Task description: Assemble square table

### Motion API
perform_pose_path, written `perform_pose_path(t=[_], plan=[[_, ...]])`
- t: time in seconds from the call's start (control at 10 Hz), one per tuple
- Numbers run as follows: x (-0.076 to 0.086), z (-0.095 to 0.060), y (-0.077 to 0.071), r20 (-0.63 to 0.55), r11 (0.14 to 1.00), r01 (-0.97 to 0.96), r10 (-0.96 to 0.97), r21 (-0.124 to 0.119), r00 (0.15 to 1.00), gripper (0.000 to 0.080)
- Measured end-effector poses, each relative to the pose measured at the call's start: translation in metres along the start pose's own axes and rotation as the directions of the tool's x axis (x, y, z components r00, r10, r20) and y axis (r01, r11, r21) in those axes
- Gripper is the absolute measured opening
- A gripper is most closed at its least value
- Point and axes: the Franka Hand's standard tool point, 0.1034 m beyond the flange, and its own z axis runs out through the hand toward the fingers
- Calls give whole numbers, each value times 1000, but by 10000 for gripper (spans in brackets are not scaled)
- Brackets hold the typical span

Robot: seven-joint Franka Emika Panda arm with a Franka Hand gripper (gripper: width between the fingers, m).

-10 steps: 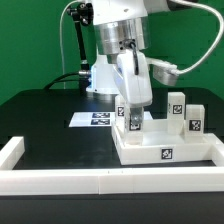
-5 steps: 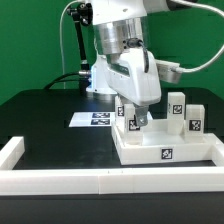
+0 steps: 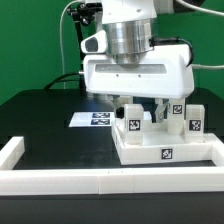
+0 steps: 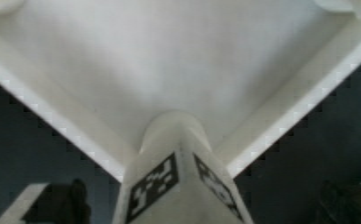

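The square table's white slab (image 3: 165,150) lies on the black table at the exterior view's right, with tags on its sides. A white tagged leg post (image 3: 130,122) stands upright at the slab's left near corner. Two more leg posts (image 3: 176,110) (image 3: 195,121) stand toward its back right. My gripper (image 3: 142,106) hangs just above the first post, open, with a finger on each side and nothing gripped. In the wrist view that leg post (image 4: 168,175) rises between the dark fingertips (image 4: 49,200), over the slab (image 4: 177,70). The gripper (image 4: 207,202) shows only at the frame's edge.
The marker board (image 3: 93,119) lies flat behind the slab, at its left. A long low white wall (image 3: 60,181) runs along the front and up the left side (image 3: 12,150). The robot base stands behind.
The jaws have opened and let go of the leg post. The hand has turned about its axis and now faces broadside in the exterior view. The post stays upright.
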Motion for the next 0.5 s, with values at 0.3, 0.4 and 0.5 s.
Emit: perform_pose_path(t=[0.3,0.4,0.5], plan=[[2,-4,0,-7,973,232,-232,-15,973,649],[3,-4,2,-8,955,296,-296,-15,955,649],[4,-5,3,-13,934,356,-356,-16,934,649]])
